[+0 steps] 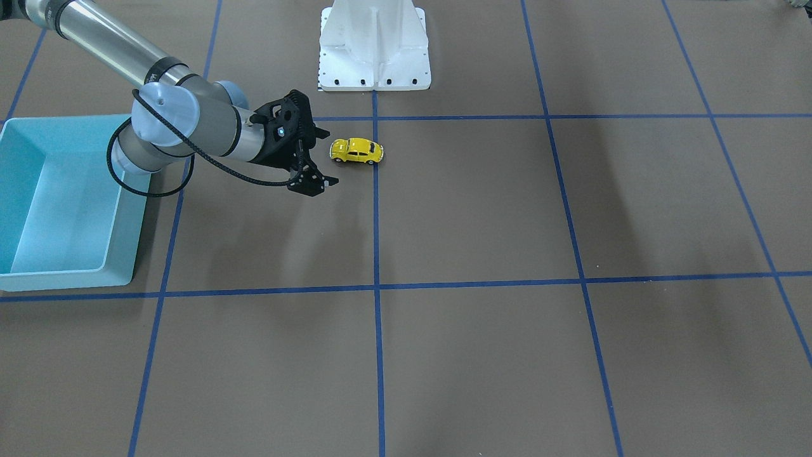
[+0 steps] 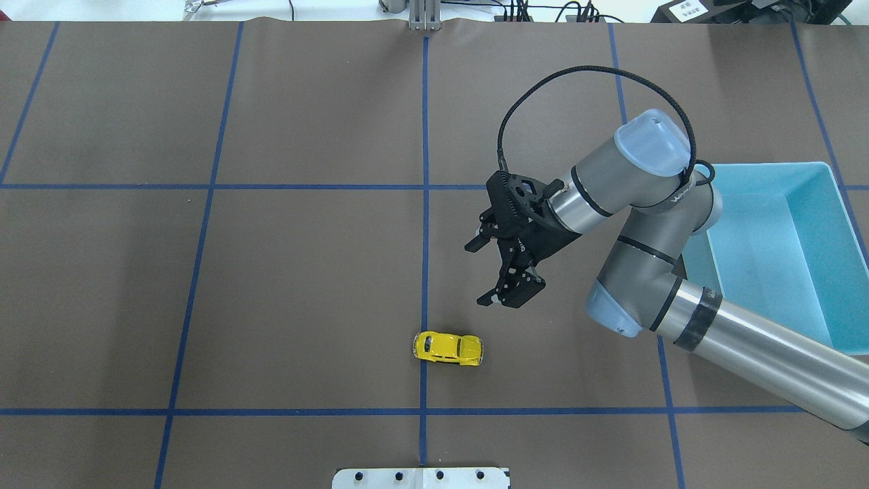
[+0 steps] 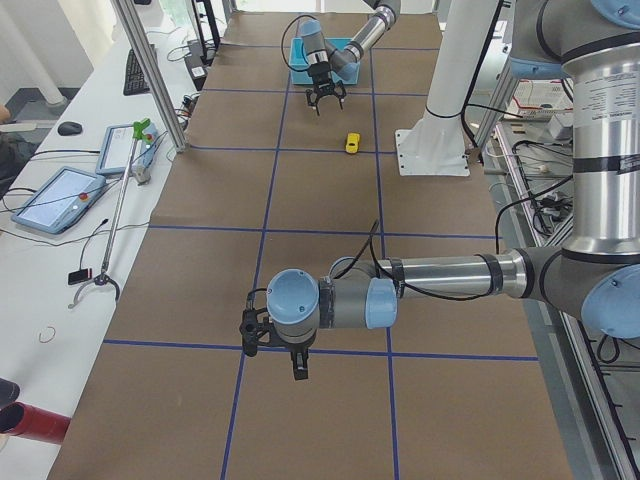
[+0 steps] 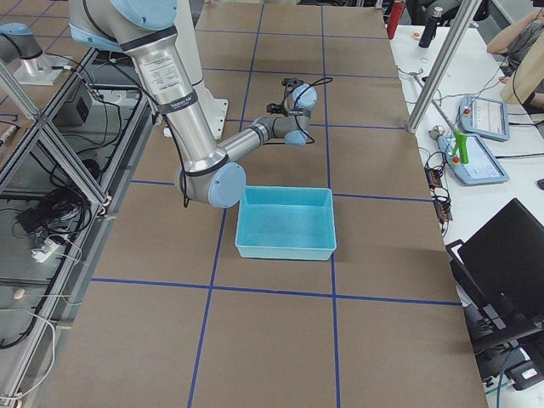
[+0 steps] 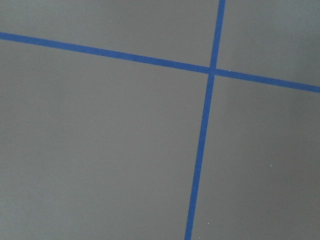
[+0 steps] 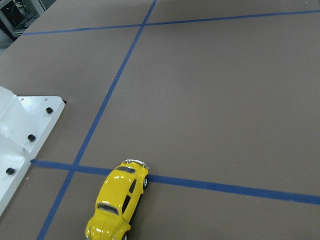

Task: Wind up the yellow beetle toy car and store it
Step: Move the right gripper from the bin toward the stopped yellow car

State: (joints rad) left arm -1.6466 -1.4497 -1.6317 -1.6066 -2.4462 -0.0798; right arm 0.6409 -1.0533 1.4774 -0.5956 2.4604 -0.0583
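Overhead exterior | 1 yellow beetle toy car [image 2: 449,348] on its wheels on worktop [image 2: 305,272], one end across a blue tape line, well apart from 1 light blue bin [image 2: 774,165] | right end effector [image 2: 477,274]: spread wide, holding nothing, near car | left end effector [image 3: 297,365]: opening cannot be told

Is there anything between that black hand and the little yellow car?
Nothing: only bare brown table separates the right hand from the yellow beetle toy car. The overhead view shows this gap plainly, and the front-facing view agrees.
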